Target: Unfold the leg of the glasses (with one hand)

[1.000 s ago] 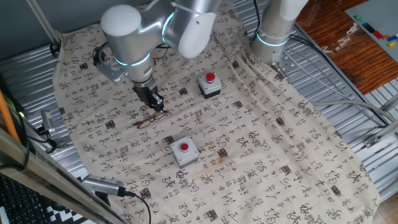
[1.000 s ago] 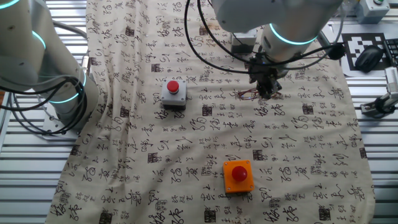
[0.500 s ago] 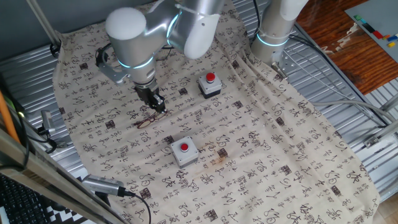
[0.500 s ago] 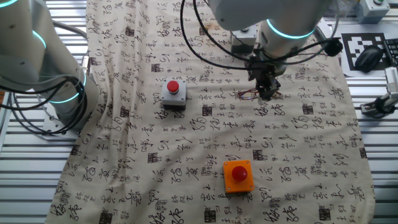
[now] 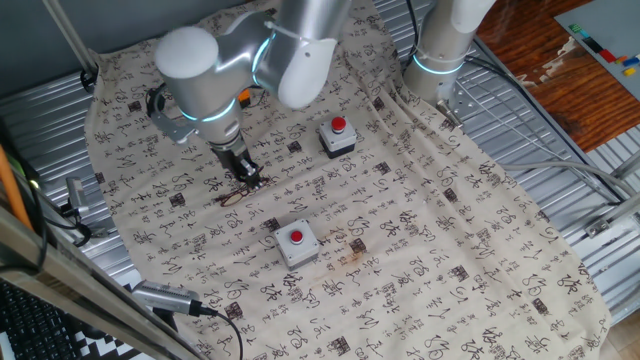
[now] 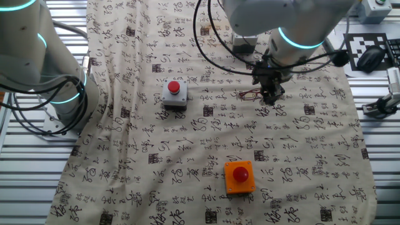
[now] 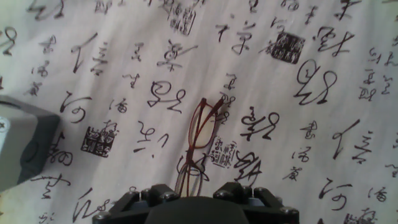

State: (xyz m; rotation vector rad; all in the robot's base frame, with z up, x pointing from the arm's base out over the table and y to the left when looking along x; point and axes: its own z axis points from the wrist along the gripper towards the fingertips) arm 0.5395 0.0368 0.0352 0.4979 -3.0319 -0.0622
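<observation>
Folded glasses [image 7: 198, 144] flat on the cloth-covered tabletop [image 7: 323, 74], long axis running straight ahead from the tool [image 7: 196, 200], near lens directly beneath its tip. The tool is partly open, not clenched.

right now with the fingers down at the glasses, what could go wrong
The glasses are thin wire lying flat on loose, wrinkled cloth. The gripper could pinch cloth along with the frame, or drag the whole pair instead of swinging the leg out. The printed marks also camouflage the frame.
</observation>
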